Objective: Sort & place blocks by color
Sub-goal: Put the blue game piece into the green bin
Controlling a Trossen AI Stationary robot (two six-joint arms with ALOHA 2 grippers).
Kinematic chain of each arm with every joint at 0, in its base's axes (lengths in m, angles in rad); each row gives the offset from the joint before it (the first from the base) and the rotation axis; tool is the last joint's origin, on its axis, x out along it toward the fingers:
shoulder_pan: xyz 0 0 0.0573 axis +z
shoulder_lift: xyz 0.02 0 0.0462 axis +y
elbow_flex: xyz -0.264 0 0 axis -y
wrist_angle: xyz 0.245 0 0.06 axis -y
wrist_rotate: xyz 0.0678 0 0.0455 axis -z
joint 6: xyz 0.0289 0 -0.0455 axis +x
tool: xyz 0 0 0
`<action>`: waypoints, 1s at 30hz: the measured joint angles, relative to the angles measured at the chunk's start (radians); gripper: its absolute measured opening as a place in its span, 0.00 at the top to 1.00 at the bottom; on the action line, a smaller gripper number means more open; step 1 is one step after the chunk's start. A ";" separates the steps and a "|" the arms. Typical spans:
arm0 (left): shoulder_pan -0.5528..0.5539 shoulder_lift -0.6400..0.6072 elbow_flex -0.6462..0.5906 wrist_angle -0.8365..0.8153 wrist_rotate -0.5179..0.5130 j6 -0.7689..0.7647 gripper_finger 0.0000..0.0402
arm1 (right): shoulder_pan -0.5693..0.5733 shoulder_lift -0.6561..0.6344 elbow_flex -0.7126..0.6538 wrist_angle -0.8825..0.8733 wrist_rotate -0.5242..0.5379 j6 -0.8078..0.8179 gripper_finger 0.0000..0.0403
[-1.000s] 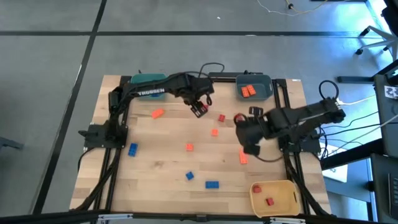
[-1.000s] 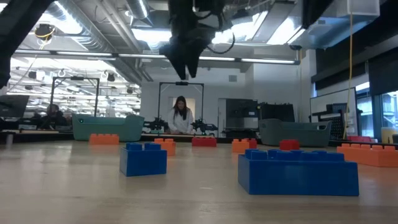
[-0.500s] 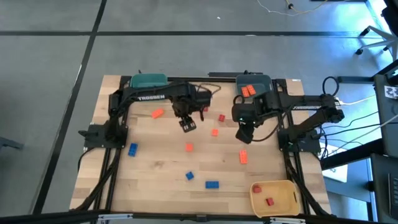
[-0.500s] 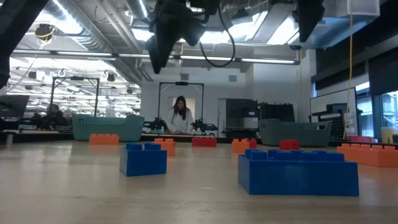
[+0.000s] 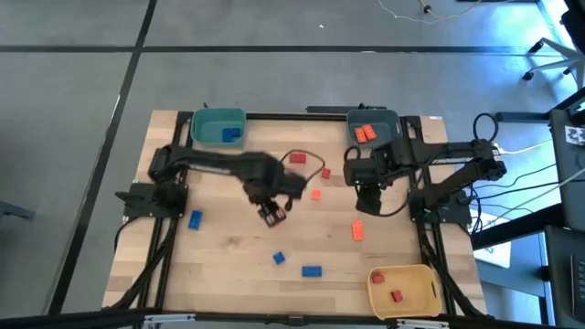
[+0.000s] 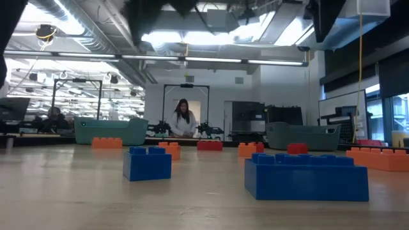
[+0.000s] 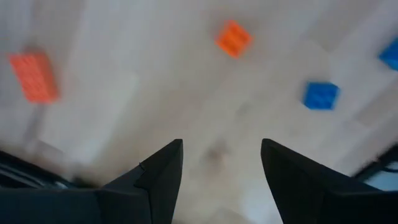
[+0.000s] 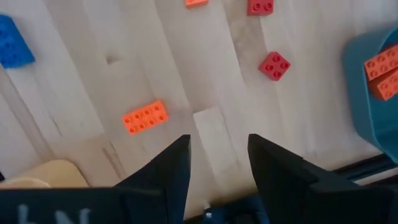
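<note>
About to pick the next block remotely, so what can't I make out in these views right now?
- High view: left gripper and arm cover the wood below; any small orange plastic brick there is hidden.
- Left wrist view: motion-blurred; studs unreadable.
- Low view: both grippers cut off by the top edge.
- High view: teal plastic bin contents too small to count.

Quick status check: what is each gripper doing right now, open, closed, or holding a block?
Left gripper: open, empty, over bare table near the middle.
Right gripper: open, empty, above the table near the grey-blue bin.
</note>
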 joint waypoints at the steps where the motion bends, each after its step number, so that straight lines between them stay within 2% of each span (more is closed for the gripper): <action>1: -0.034 -0.010 0.000 0.000 -0.002 -0.050 0.48 | 0.003 0.000 0.000 0.000 0.000 -0.017 0.60; 4: -0.133 -0.021 0.000 0.048 -0.005 -0.215 0.48 | 0.011 -0.010 0.000 0.000 0.000 -0.047 0.60; 6: -0.189 -0.020 0.000 0.156 -0.004 -0.294 0.48 | 0.011 -0.021 0.000 0.000 0.000 -0.050 0.60; 9: -0.254 -0.014 0.001 0.317 -0.012 -0.330 0.48 | 0.011 -0.049 0.000 0.000 0.000 -0.054 0.60; 11: -0.288 0.002 0.001 0.368 -0.050 -0.347 0.48 | 0.010 -0.070 0.000 0.000 0.000 -0.053 0.60; 15: -0.351 0.024 0.000 0.357 -0.162 -0.387 0.48 | 0.010 -0.123 0.000 0.005 -0.011 -0.048 0.60; 22: -0.422 0.079 0.003 0.387 -0.255 -0.397 0.48 | 0.010 -0.198 0.000 0.025 -0.017 -0.018 0.60; 25: -0.426 0.119 0.000 0.356 -0.264 -0.368 0.48 | 0.010 -0.216 0.000 0.034 -0.018 0.009 0.60; 30: -0.394 0.191 0.000 0.366 -0.202 -0.319 0.48 | 0.010 -0.225 -0.001 0.047 -0.019 0.031 0.60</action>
